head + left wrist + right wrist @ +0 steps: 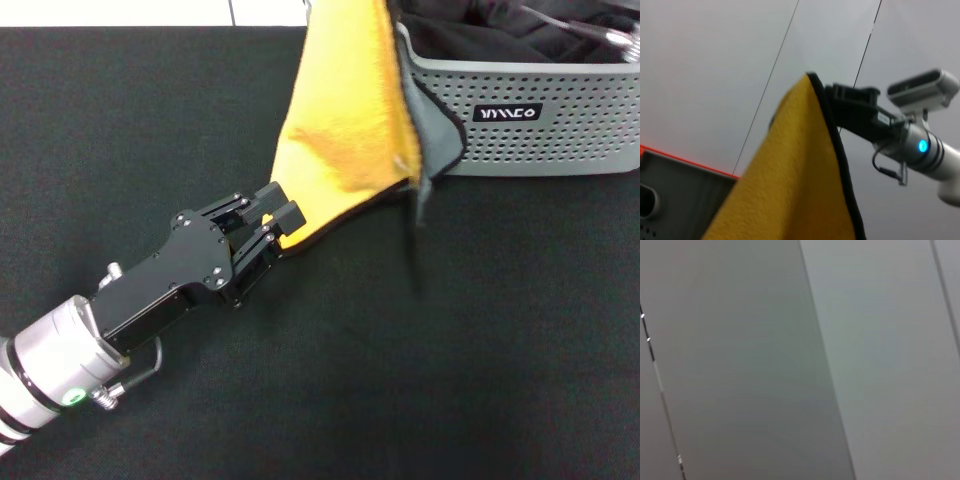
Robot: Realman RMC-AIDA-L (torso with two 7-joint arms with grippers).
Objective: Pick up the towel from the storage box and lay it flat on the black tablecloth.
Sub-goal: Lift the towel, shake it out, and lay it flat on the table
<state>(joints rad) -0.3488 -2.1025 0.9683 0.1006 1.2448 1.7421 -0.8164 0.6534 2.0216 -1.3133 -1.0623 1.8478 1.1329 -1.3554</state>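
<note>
The towel [345, 110] hangs stretched in the air, yellow-orange face toward me, its grey face [437, 125] folded back near the storage box [540, 125]. My left gripper [283, 222] is opening at the towel's lowest corner, low over the black tablecloth [450, 350]. The towel's top runs out of the head view. In the left wrist view the towel [790, 180] rises to a corner pinched by my right gripper [832, 97], high above. The right wrist view shows only pale panels.
The storage box stands at the back right with a dark clothing bundle [470, 30] inside and a metal object [610, 35] at its far corner. The black tablecloth covers the table to the left of and in front of the box.
</note>
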